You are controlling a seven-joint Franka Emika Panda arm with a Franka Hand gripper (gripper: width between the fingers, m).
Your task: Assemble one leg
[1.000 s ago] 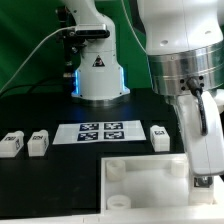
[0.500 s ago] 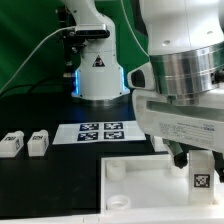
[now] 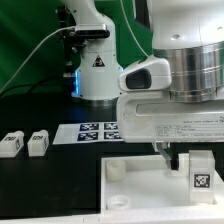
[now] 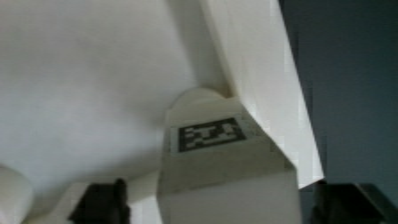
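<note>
Gripper (image 3: 197, 160), lower right of the exterior frame, is open around the leg (image 3: 198, 172). We see it over the tray piece (image 3: 140, 180).

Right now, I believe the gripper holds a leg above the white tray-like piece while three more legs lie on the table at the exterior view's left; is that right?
Not quite: the exterior view shows only two legs lying there. The gripper does not hold a leg; it is open around one standing in the white tray-like piece.

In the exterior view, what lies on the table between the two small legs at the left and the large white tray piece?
Between the two legs and the tray piece, the exterior view shows the marker board and bare black table.
</note>
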